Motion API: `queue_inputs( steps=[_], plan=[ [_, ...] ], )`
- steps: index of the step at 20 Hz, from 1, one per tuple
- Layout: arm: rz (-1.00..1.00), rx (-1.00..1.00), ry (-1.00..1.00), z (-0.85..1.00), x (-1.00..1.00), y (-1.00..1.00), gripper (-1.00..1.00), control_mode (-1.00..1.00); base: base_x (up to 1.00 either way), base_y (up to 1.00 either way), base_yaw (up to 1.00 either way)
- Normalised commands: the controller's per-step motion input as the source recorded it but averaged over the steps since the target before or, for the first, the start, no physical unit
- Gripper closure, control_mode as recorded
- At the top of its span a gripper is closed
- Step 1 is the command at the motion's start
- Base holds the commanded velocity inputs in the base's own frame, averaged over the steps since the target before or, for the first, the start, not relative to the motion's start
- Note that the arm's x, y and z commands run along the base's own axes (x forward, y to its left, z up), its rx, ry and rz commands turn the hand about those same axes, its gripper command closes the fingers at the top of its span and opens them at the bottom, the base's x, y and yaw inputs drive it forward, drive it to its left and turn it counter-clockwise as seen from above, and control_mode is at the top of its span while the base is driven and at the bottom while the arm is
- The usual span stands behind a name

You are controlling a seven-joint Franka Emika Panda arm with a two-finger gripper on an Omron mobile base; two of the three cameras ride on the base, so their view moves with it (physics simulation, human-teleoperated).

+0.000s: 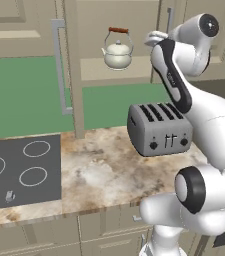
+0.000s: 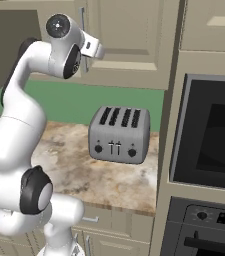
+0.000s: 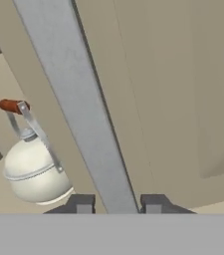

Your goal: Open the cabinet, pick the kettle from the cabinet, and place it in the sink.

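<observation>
The cream-white kettle (image 1: pixel 118 50) stands on a shelf inside the beige cabinet (image 1: pixel 114 20), whose left door is swung open edge-on with its silver handle (image 1: pixel 59 65) facing out. In the hand view the kettle (image 3: pixel 31 172) sits low on the left, its reddish-brown grip on top. My gripper (image 3: pixel 117 204) is shut on the right door's long silver bar handle (image 3: pixel 78 99), one fingertip on each side of it. The base views show my gripper (image 1: pixel 156 37) (image 2: pixel 91 47) high at that door (image 2: pixel 129 35). The sink is out of view.
A grey four-slot toaster (image 1: pixel 159 129) (image 2: pixel 118 134) stands on the marble counter (image 1: pixel 104 170) below the cabinet. A black cooktop (image 1: pixel 21 170) lies at the left. A tall unit with dark built-in ovens (image 2: pixel 209 135) rises at the right.
</observation>
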Motion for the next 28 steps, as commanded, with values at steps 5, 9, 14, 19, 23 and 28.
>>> queue_inputs(
  steps=[5,9,14,19,23,28],
  plan=[
    [0.00,0.03,0.04,-0.06,-0.25,0.21,1.00,-1.00,0.00,0.00,0.00],
    [0.01,0.03,0.04,-0.07,-0.37,0.11,1.00,-1.00,0.00,0.00,0.00],
    [0.07,0.09,0.02,-0.08,-0.49,0.00,1.00,-1.00,0.00,0.00,0.00],
    [0.12,0.12,0.00,-0.07,-0.60,-0.05,1.00,-1.00,0.00,0.00,0.00],
    [0.12,0.06,0.00,-0.06,-0.64,-0.10,1.00,-1.00,0.00,0.00,0.00],
    [0.06,0.00,0.00,-0.07,-0.67,-0.15,1.00,-1.00,0.00,0.00,0.00]
  ],
)
